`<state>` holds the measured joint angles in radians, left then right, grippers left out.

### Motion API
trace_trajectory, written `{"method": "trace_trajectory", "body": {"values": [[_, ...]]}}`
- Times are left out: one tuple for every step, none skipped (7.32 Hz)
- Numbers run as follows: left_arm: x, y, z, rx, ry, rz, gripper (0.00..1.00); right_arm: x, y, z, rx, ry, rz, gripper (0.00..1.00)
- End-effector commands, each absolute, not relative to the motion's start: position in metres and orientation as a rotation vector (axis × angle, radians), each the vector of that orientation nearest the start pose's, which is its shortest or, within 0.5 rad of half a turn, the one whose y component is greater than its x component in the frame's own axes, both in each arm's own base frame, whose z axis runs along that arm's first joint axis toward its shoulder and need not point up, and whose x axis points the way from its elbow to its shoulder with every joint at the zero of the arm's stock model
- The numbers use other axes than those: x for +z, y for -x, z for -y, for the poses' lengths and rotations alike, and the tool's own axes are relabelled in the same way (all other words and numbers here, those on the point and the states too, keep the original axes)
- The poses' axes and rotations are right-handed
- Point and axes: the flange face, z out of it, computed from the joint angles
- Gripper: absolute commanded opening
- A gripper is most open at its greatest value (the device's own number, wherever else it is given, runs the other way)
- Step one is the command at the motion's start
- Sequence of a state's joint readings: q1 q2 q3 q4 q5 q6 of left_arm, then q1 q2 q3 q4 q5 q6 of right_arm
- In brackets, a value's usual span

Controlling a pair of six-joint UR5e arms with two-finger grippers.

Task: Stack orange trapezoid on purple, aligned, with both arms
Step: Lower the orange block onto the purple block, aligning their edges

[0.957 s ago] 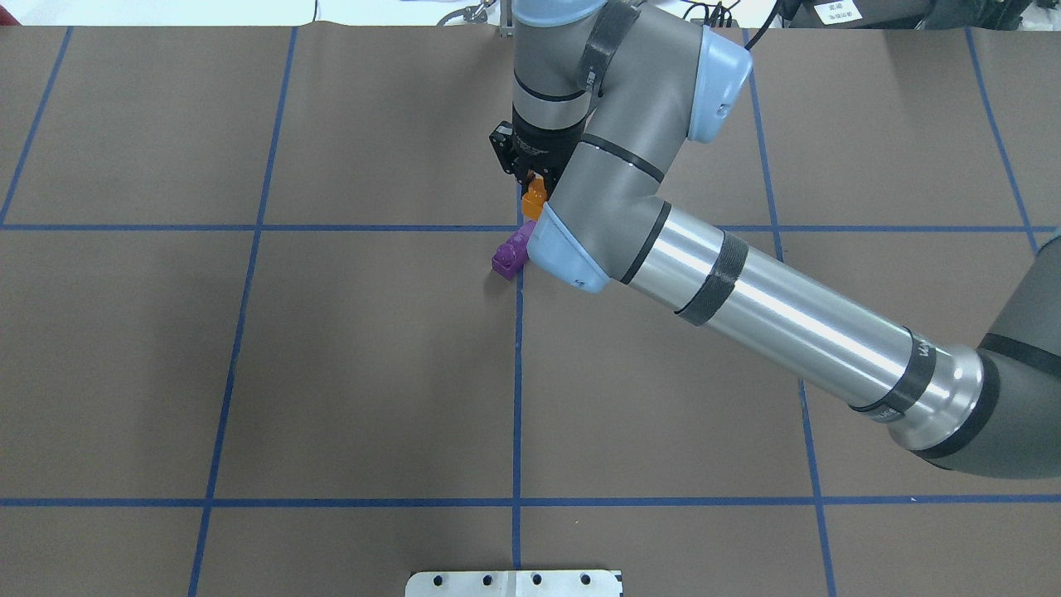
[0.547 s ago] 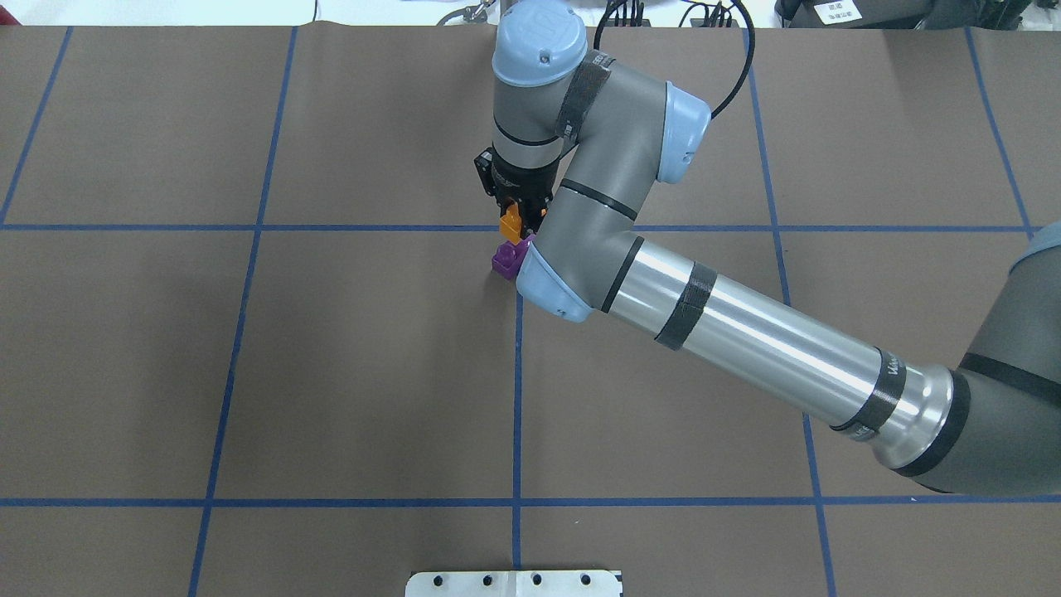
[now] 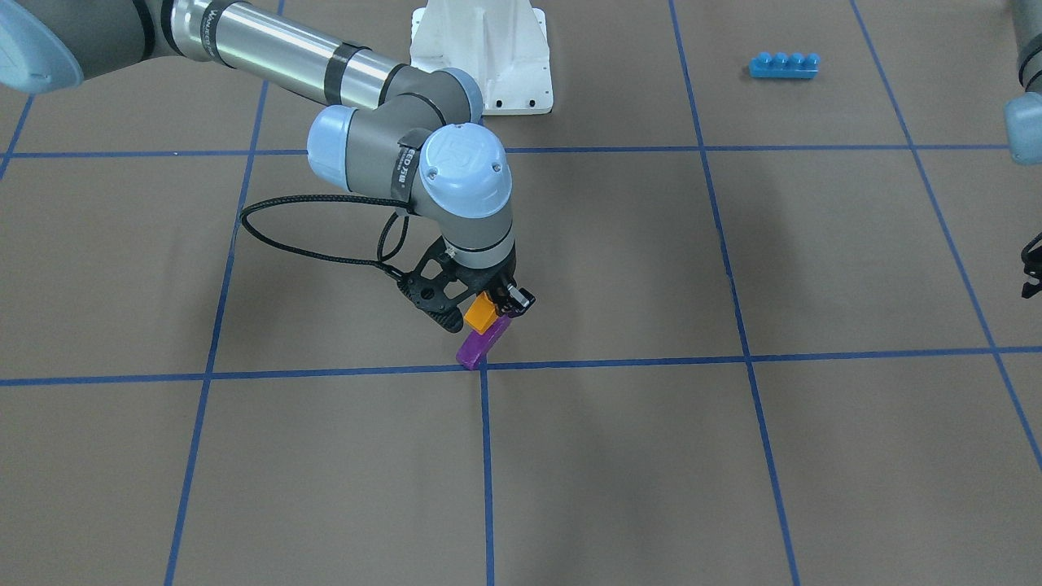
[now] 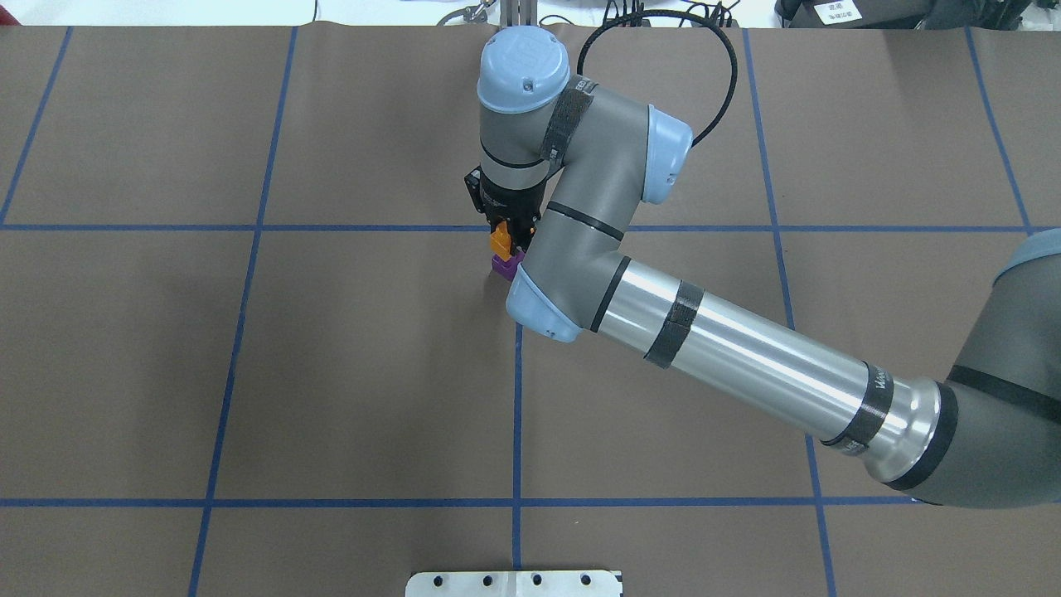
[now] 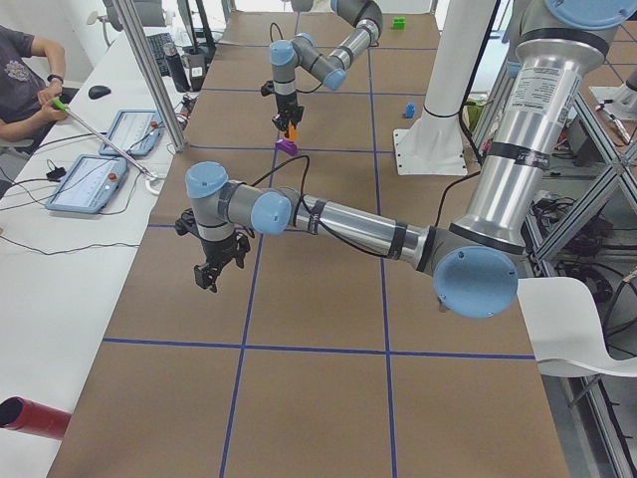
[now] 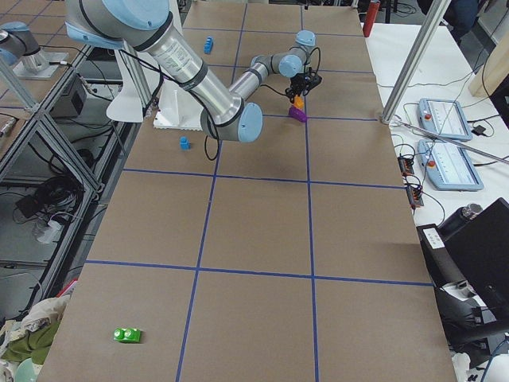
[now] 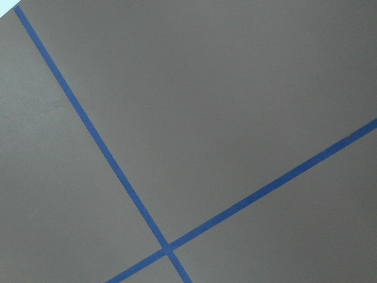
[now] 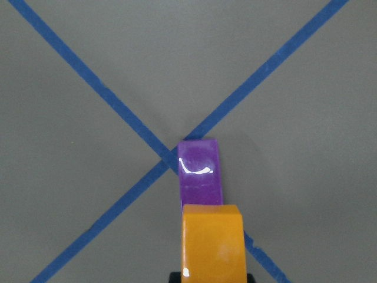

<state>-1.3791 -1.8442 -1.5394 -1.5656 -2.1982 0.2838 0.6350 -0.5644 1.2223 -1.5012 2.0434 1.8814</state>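
My right gripper [image 3: 487, 309] is shut on the orange trapezoid [image 3: 481, 312] and holds it just above the purple brick [image 3: 480, 343], which lies on the table at a blue tape crossing. In the right wrist view the orange trapezoid [image 8: 212, 242] overlaps the near end of the purple brick [image 8: 200, 174]. I cannot tell whether they touch. In the overhead view the orange trapezoid [image 4: 501, 241] sits over the purple brick [image 4: 502, 264], which the arm mostly hides. My left gripper [image 5: 214, 269] hangs over bare table far from both bricks, and it is open.
A long blue four-stud brick [image 3: 783, 65] lies near the white arm base [image 3: 480, 57]. A small blue brick [image 6: 184, 143] and a green brick [image 6: 127, 335] lie far off. Operators' tablets [image 5: 85, 184] are beside the table.
My right arm has swung left and toward the robot in the overhead view. It has carried the orange trapezoid from beyond the purple brick to right over it.
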Motion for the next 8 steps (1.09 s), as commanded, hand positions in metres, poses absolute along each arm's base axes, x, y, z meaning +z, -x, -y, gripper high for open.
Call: {"method": "trace_trajectory", "body": {"values": [[0.536, -0.043, 0.613, 0.530, -0.256, -0.620, 1.00, 0.155, 0.598, 0.548, 0.723, 0.326, 0.782, 0.00], [0.537, -0.043, 0.613, 0.530, -0.254, -0.620, 1.00, 0.155, 0.599, 0.549, 0.722, 0.326, 0.781, 0.00], [0.536, -0.043, 0.613, 0.530, -0.255, -0.618, 1.00, 0.153, 0.599, 0.549, 0.720, 0.324, 0.784, 0.00], [0.536, -0.043, 0.613, 0.530, -0.255, -0.618, 1.00, 0.149, 0.598, 0.549, 0.719, 0.324, 0.787, 0.00], [0.536, -0.043, 0.613, 0.530, -0.255, -0.618, 1.00, 0.149, 0.599, 0.550, 0.720, 0.324, 0.787, 0.00], [0.535, -0.043, 0.613, 0.531, -0.257, -0.618, 1.00, 0.149, 0.603, 0.551, 0.720, 0.326, 0.779, 0.00], [0.536, -0.042, 0.613, 0.529, -0.255, -0.618, 1.00, 0.151, 0.605, 0.549, 0.718, 0.326, 0.775, 0.00], [0.536, -0.042, 0.613, 0.529, -0.255, -0.618, 1.00, 0.151, 0.609, 0.546, 0.712, 0.328, 0.777, 0.00]]}}
